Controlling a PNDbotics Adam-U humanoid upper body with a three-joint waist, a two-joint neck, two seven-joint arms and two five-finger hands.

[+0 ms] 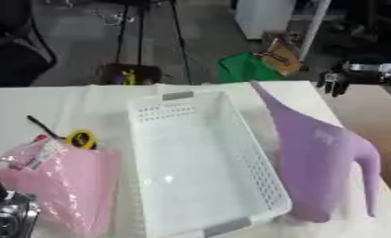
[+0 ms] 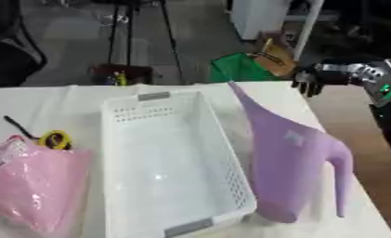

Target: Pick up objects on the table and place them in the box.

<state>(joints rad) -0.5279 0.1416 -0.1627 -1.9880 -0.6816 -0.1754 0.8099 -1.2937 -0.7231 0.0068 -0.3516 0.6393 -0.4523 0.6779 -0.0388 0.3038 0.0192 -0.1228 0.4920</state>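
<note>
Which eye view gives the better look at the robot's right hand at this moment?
The right eye view: the right robot hand shows with its wrist and forearm beyond the table's far right corner, fingers hanging down. The left eye view catches only the hand and a bit of wrist at the right edge, above the purple watering can.

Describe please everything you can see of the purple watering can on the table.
The purple watering can looks like smooth matte plastic, pale lilac. It lies on its side on the white table, right of the white box and close beside its perforated wall; contact cannot be told. Its long thin spout points away toward the far edge, and a narrow handle curves down its right side. No hand touches it.
</note>
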